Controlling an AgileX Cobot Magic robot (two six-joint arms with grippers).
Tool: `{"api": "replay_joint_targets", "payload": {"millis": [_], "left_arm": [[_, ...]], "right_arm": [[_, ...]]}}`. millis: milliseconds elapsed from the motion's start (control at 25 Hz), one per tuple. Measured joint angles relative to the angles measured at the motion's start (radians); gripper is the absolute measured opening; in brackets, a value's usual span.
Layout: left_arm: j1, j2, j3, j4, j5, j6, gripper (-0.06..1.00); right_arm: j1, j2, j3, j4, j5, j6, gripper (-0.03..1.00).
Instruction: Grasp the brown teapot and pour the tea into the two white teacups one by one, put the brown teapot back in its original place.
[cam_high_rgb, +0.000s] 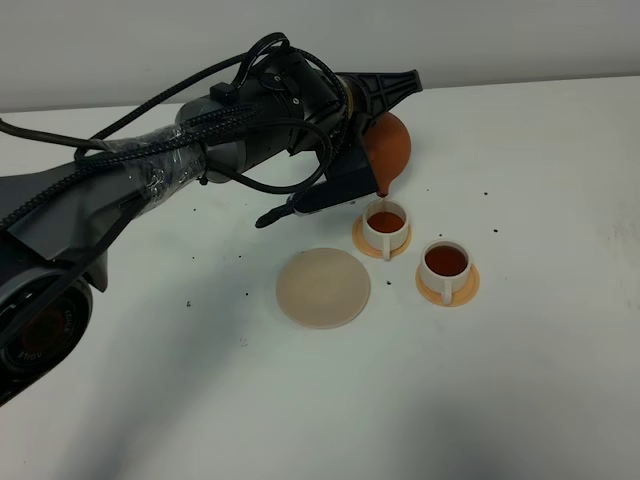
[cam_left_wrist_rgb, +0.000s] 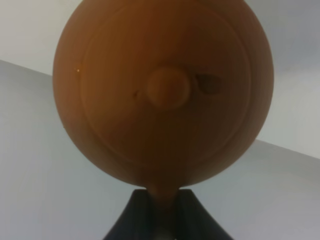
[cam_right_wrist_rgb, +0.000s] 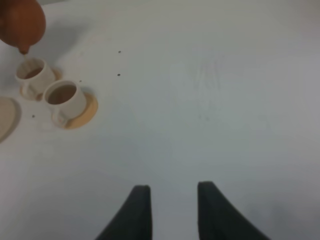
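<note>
No legible text (arm marking blurred)

White table; dark specks scattered.

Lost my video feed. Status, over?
Left end effector shut on brown teapot, pouring into rear teacup. Right end effector open, empty. Nothing in the way.

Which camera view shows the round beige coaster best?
The exterior high view: the whole coaster shows, with nothing on it. The right wrist view catches only its edge; the left wrist view, filled by the teapot, misses it.
</note>
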Motion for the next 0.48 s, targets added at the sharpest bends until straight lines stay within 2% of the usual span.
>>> {"api": "replay_joint_targets", "payload": {"millis": [480], "left_arm": [[0.000,0.000,0.000,0.000,-0.045,0.034,0.13]], "right_arm": [[0.000,0.000,0.000,0.000,0.000,0.000,0.24]]}}
